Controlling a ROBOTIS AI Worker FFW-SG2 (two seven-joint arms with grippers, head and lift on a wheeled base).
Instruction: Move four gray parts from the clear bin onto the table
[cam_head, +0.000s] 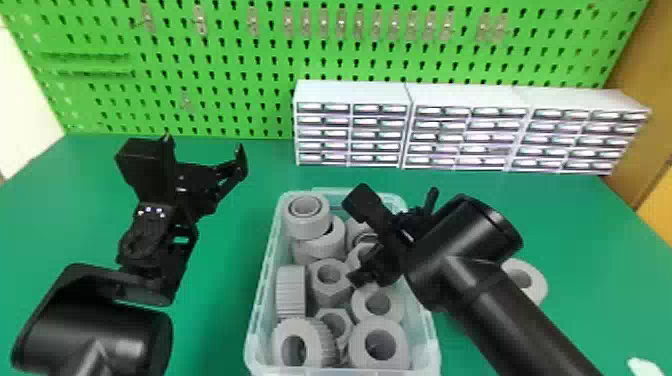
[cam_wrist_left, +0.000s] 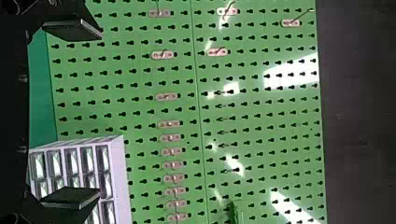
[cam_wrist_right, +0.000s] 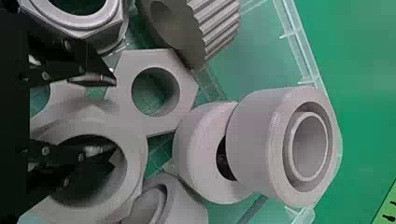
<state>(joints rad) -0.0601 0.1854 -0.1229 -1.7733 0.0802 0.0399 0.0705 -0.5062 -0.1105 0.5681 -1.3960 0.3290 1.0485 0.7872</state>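
The clear bin (cam_head: 434, 345) holds several gray parts (cam_head: 332, 295), both nuts and round pieces. My right gripper (cam_head: 362, 264) is low over the bin's right half. In the right wrist view, my right gripper (cam_wrist_right: 114, 115) is open, one finger over the hole of a large gray nut (cam_wrist_right: 134, 186), the other outside its ring. One gray ring (cam_head: 539, 285) lies on the table, right of the bin, partly behind the right arm. Left of the bin, my left gripper (cam_head: 204, 148) is held open above the table; in the left wrist view, the left gripper (cam_wrist_left: 99, 113) has nothing between its fingers.
White drawer cabinets (cam_head: 352, 92) line the table's back edge in front of a green pegboard (cam_head: 240, 60). A small white object (cam_head: 644, 367) shows at the lower right corner. Green table surface (cam_head: 222, 260) lies between the left arm and the bin.
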